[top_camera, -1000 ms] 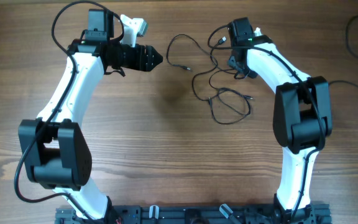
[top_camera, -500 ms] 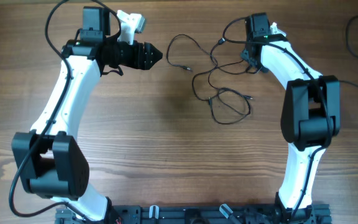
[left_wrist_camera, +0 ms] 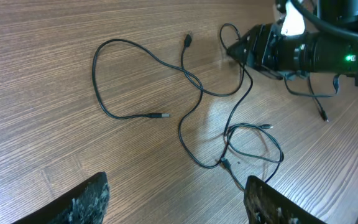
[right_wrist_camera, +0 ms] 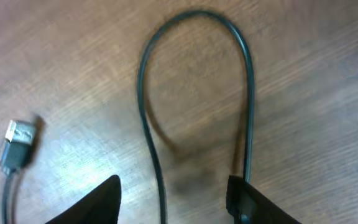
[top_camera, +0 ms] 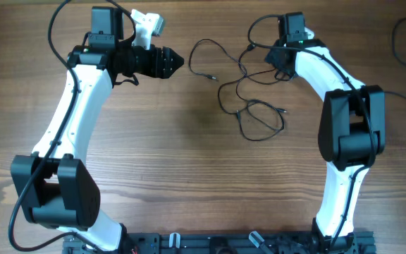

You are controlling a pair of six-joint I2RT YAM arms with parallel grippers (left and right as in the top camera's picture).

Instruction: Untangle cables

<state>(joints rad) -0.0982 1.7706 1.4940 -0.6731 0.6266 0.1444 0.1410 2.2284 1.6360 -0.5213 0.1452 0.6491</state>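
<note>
thin black cables [right_wrist_camera: 250,106] (looped, curly) on grained table [top_camera: 189,176].

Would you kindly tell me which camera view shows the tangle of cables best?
Left wrist: the cables lie nearly whole and large. Overhead shows them whole but small; right wrist, only one loop and a plug.

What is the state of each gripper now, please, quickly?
Left gripper: open, holding nothing.
Right gripper: open; a cable loop lies between its jaws, not clamped.
</note>
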